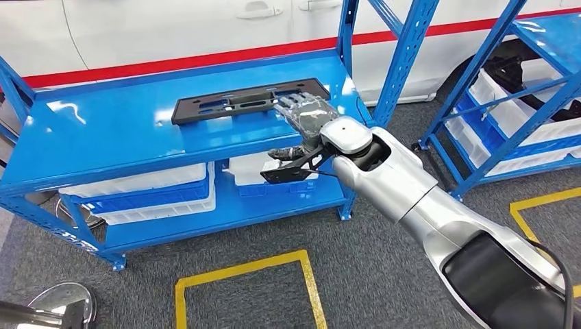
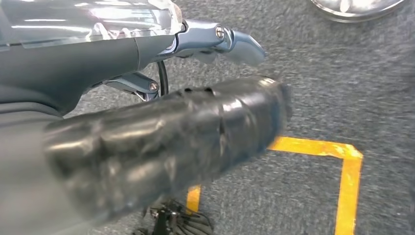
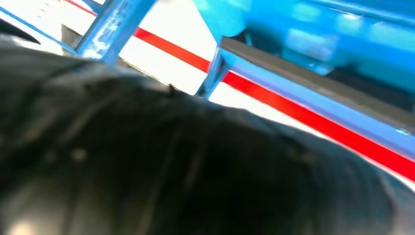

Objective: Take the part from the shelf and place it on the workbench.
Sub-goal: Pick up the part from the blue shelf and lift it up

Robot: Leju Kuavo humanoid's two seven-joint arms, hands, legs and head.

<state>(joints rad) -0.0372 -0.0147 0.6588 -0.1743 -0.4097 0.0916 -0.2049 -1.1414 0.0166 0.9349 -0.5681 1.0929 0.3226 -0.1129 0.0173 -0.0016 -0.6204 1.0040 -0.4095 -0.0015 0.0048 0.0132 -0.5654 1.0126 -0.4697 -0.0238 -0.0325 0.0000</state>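
Note:
The part, a long flat black plate with slots, lies on the top board of the blue shelf. My right hand reaches over the shelf's front edge. Its fingers lie flat on the part's right end, while the thumb sits apart, lower, by the shelf's edge. The part rests flat on the board. In the right wrist view the dark thumb of the right hand is blurred, with the blue shelf beyond it. My left hand hangs over the grey floor, fingers apart, holding nothing.
White bins stand on the shelf's lower board. A second blue rack with white bins stands at the right. A white vehicle with a red stripe is behind. Yellow floor markings and a round chrome base are near me.

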